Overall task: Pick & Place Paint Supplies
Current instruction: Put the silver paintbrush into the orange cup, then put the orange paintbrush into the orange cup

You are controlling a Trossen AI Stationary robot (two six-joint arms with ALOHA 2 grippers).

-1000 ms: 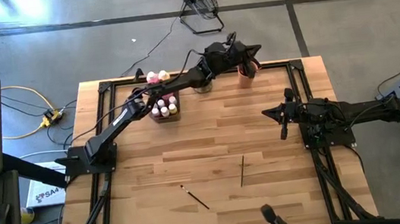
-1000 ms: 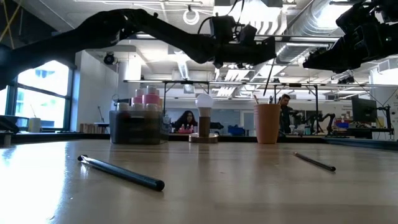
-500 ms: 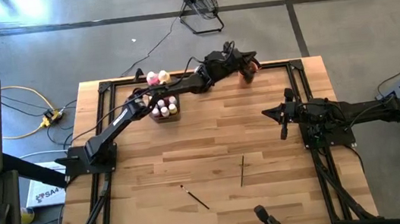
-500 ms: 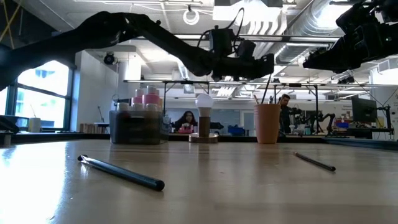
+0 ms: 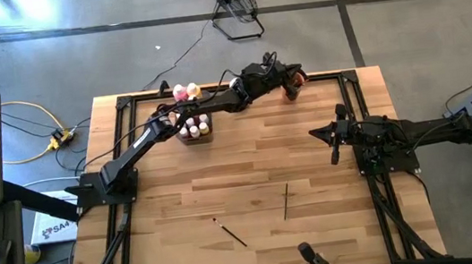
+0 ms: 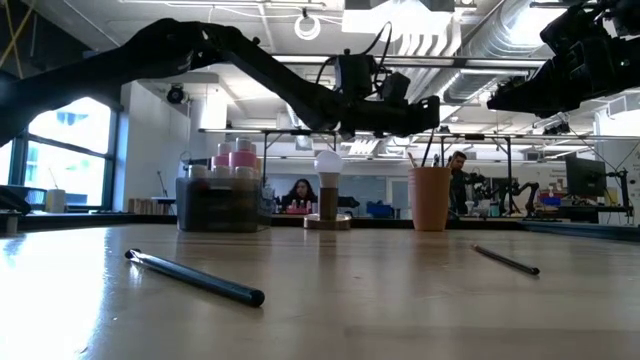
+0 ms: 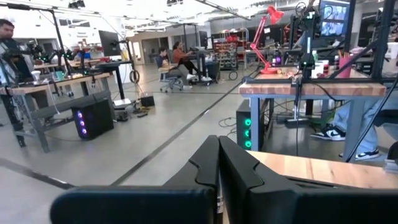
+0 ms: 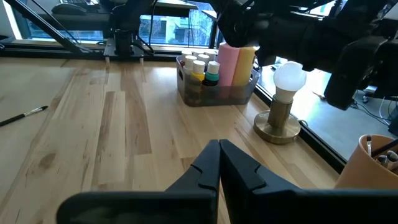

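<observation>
Two brushes lie loose on your worktop [image 5: 249, 162], lower centre of the high view: one paintbrush [image 5: 286, 201] near-vertical, the other brush [image 5: 229, 232] diagonal, left of it. Left tool [image 5: 294, 77] sits upper centre, over the orange cup [image 5: 289, 90], fingers together, a thin brush held. Right tool [image 5: 334, 150] is at mid right, fingers together, empty. Grey tray [image 5: 193, 129] with the paint bottles [image 5: 186, 91] is upper left of centre.

Low view: the two brushes show in the foreground, left and right. Tray, white ball lamp [image 6: 328, 190] and cup stand in a row mid-frame, left arm above them.

Left wrist view: fingers [image 7: 239, 171] pressed together, only the worktop edge and the room beyond them.

Right wrist view: fingers [image 8: 239, 167] together; pink and yellow bottles stand in the tray, top centre, lamp just right of it.
</observation>
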